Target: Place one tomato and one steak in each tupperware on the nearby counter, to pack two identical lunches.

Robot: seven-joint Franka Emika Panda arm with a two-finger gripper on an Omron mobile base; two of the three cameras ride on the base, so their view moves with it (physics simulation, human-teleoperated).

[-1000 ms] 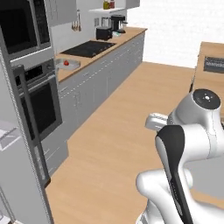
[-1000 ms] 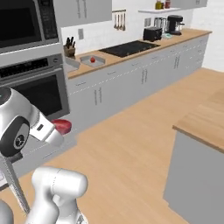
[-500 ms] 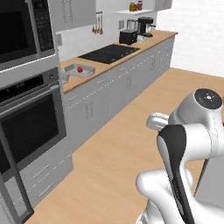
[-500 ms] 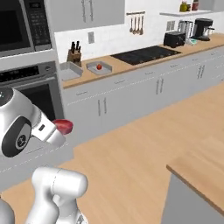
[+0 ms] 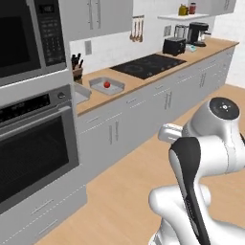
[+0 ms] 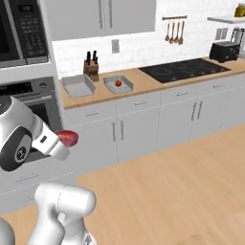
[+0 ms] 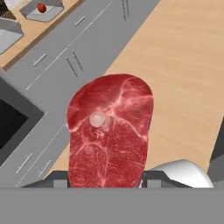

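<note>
I have the steak (image 7: 109,131) clamped in the gripper (image 7: 107,177), carried in the air above the wooden floor in front of the grey drawers. In my hand view the slab sticks straight out from between the fingers, its long axis running away from the hand, rounded end farthest out. On the counter (image 6: 143,86) one tupperware (image 6: 118,84) holds a tomato (image 6: 118,83); the second tupperware (image 6: 78,86) sits just beside it.

On the counter (image 6: 143,85): two tupperware side by side, left one (image 6: 78,85) beside the oven column, right one (image 6: 118,84) holding a tomato (image 6: 118,83). Behind and between them, a knife block (image 6: 91,70); further right, the stovetop (image 6: 184,69), then a toaster (image 6: 224,50). Held in the gripper (image 7: 107,177) above the floor before the drawers, a steak (image 7: 111,129).
</note>
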